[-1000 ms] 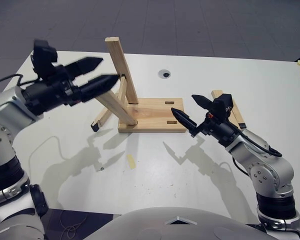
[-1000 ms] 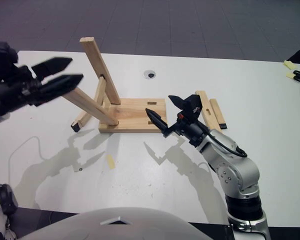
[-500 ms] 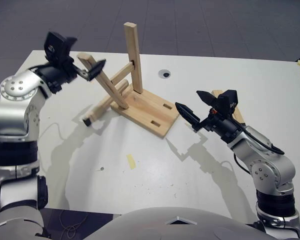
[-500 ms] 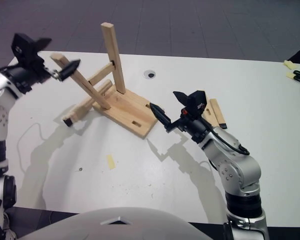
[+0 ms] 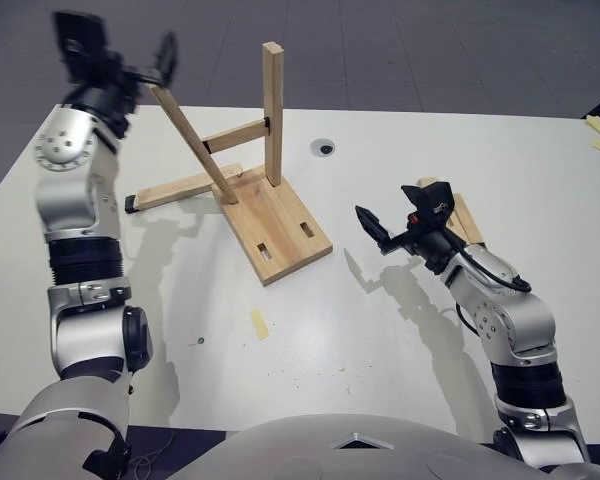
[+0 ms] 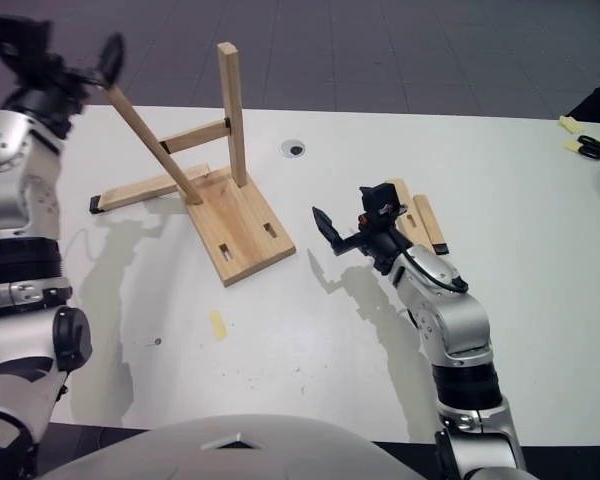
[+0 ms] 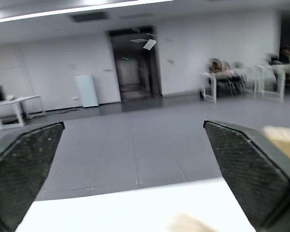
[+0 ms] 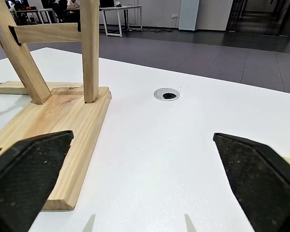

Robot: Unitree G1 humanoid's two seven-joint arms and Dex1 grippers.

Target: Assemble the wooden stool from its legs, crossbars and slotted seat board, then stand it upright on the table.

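Qty: seat board (image 5: 280, 222) x1; fitted legs (image 5: 272, 110) x2; crossbar (image 5: 235, 135) x1; loose wood pcs (image 6: 426, 222) x3 (1 left, 2 right); tape scrap (image 5: 259, 323) x1; table grommet (image 5: 324, 148) x1.

The two head views look forward and down over the whole bench (image 5: 320, 340) from above its near edge, set slightly apart sideways, so they share almost the same scene. The right wrist view sits low and close over the bench, looking between the right arm's fingers (image 8: 29, 164) toward the seat board (image 8: 72, 130) and cable hole (image 8: 166, 94), which the head views also show. The left wrist view, held high, faces level between the left arm's fingers (image 7: 19, 169) across the room's floor (image 7: 135, 154).
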